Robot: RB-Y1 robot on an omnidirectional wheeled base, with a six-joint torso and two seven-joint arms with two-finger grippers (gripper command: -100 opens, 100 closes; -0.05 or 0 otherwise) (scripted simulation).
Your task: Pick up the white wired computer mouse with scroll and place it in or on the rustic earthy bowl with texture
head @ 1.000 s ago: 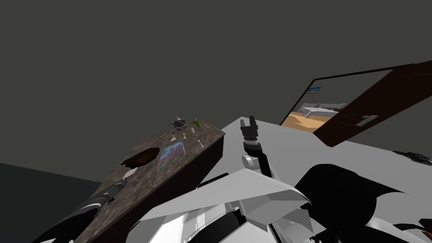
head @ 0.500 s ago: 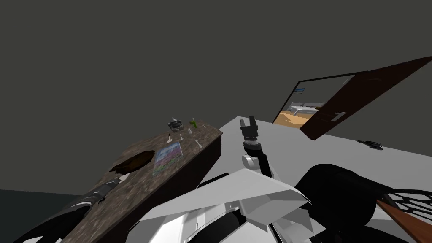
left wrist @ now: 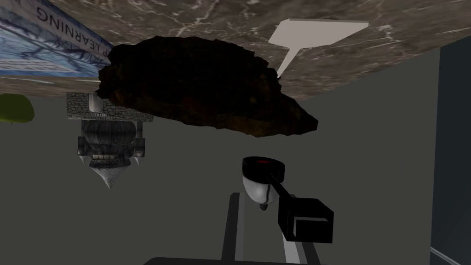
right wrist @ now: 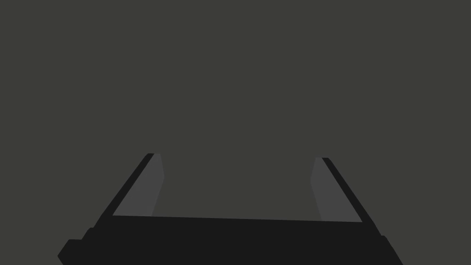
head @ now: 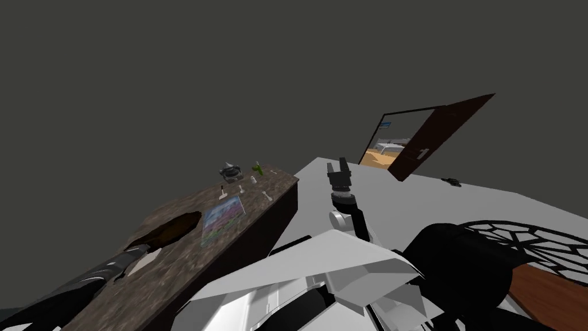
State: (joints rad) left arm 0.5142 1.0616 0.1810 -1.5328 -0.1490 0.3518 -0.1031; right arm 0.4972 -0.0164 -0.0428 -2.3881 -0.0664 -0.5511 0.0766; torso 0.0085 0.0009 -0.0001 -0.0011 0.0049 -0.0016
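Left gripper [left wrist: 260, 198] has its two thin fingers drawn close together on the white mouse [left wrist: 257, 186], which sits between them near the tips. The mouse's black cable runs from it to a black boxy plug [left wrist: 306, 223] beside one finger. So the picking up looks done, and the mouse is off the table [head: 178, 261]. What is left, in my judgement, is to bring it over the dark, rough brown bowl [left wrist: 202, 87] and let it go. The bowl lies ahead of the fingertips and is not touching the mouse. In the head view the left forearm [head: 86, 281] reaches low along the near end of the table, and its hand ends just short of the bowl [head: 172, 227]. Beside the bowl there is a flat white shape [left wrist: 317, 32], and beyond it a colourful book [head: 221, 217] and a small grey stone-like figure [left wrist: 108, 138]. Right gripper [right wrist: 237, 156] is raised in front of the chest, fingers spread and holding nothing.
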